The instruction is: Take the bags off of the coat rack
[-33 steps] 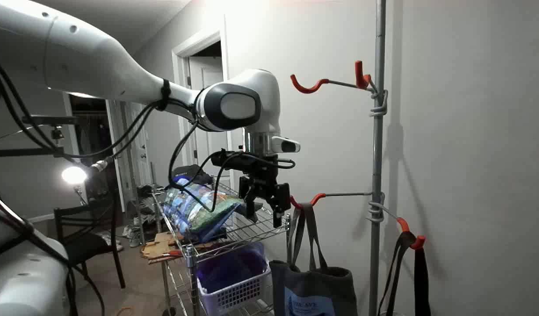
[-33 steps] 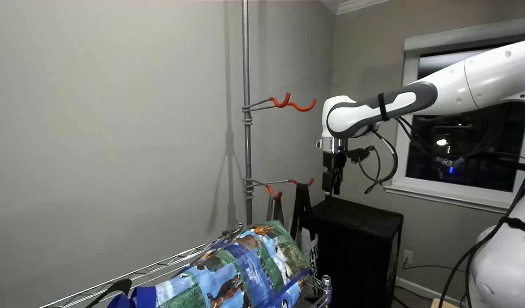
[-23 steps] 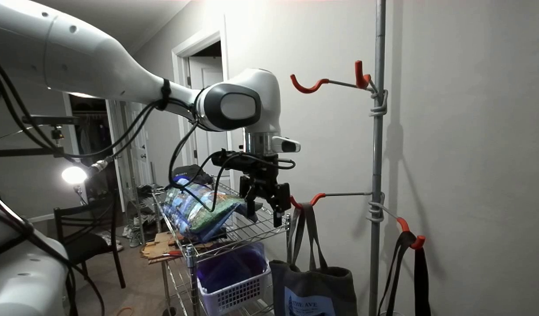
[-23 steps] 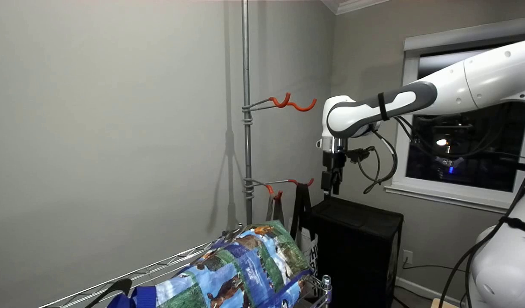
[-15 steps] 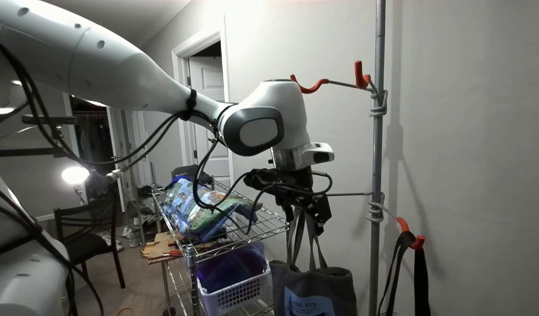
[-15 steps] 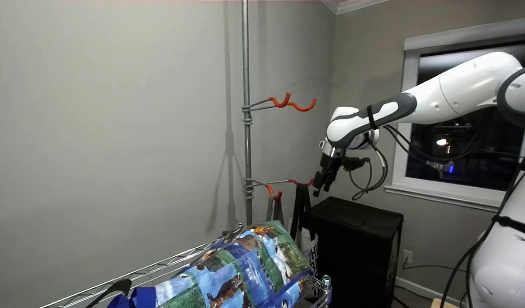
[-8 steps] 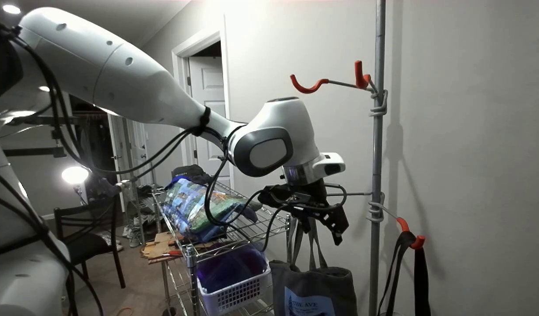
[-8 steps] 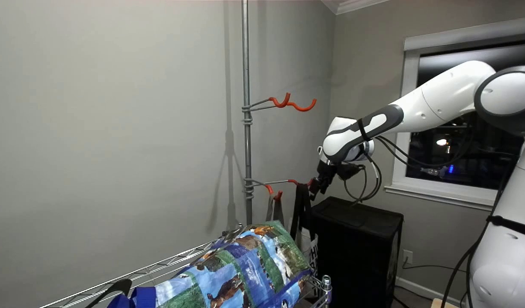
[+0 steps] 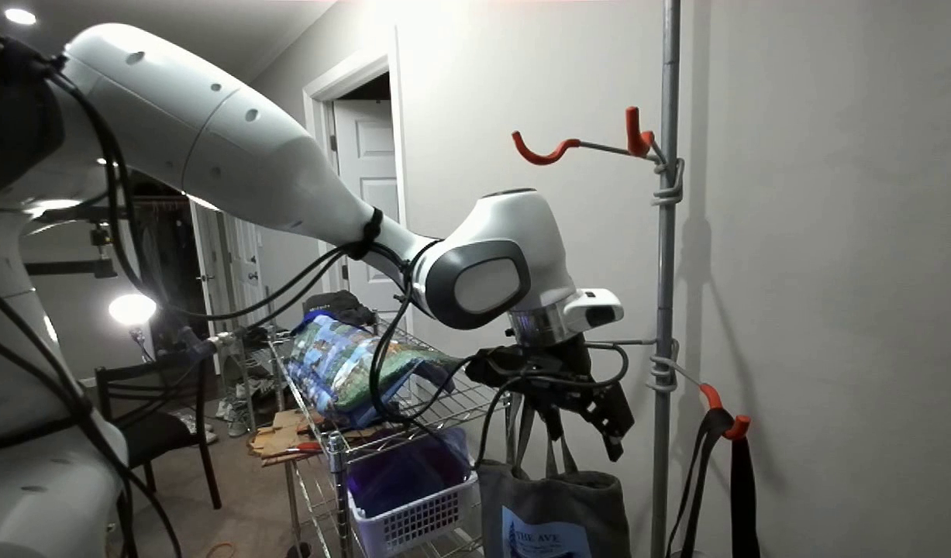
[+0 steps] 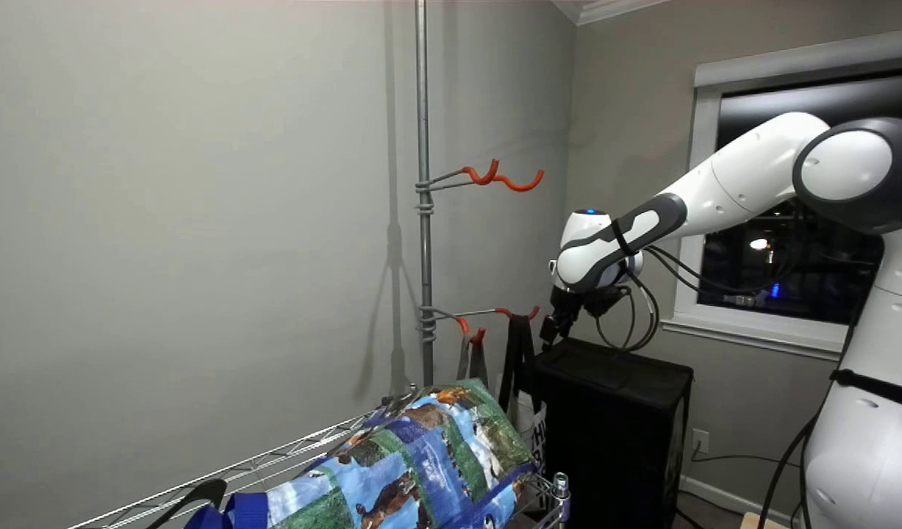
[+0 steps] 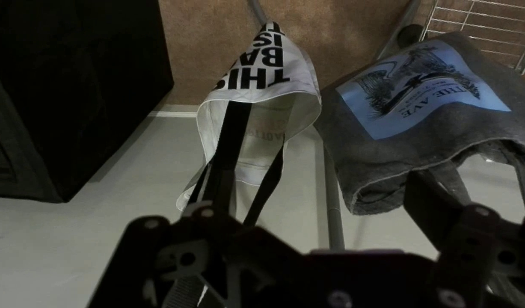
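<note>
The coat rack is a grey pole (image 9: 666, 271) with red-tipped hooks, also in an exterior view (image 10: 424, 250). A grey tote bag (image 9: 549, 496) with a blue print hangs by its straps from a lower hook hidden behind my gripper. It also shows in the wrist view (image 11: 373, 160). A white tote bag (image 11: 301, 70) with black lettering hangs by black straps (image 9: 745, 496) from another lower hook; it shows in an exterior view (image 10: 525, 419). My gripper (image 9: 584, 442) is open, tilted toward the rack. In the wrist view its fingers (image 11: 320, 188) overlap both bags' straps; contact cannot be told.
A wire shelf (image 9: 459, 418) holds a colourful patterned bag (image 9: 359, 364), with a purple-white basket (image 9: 417, 511) below. A tall black box (image 10: 612, 441) stands under the gripper. Upper red hooks (image 9: 541, 157) stick out above. The wall is behind the pole.
My arm has moved toward the rack, lowered and tilted, so the gripper now covers the grey bag's hook in an exterior view. The bags and rack have not visibly moved.
</note>
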### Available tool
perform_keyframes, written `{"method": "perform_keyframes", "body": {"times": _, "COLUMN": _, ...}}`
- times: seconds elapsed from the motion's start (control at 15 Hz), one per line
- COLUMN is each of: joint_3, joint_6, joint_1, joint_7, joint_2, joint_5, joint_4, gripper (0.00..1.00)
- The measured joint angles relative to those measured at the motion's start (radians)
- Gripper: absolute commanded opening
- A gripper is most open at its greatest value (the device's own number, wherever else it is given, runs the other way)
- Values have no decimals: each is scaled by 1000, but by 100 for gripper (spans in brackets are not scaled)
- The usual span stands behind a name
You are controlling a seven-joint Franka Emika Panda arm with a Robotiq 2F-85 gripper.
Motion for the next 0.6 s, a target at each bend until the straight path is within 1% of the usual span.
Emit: {"method": "perform_keyframes", "body": {"times": 0.6, "joint_3": -7, "joint_6": 5, "joint_1": -74, "joint_7": 70, "joint_2": 36, "joint_5": -91, "joint_4": 0, "gripper": 100}}
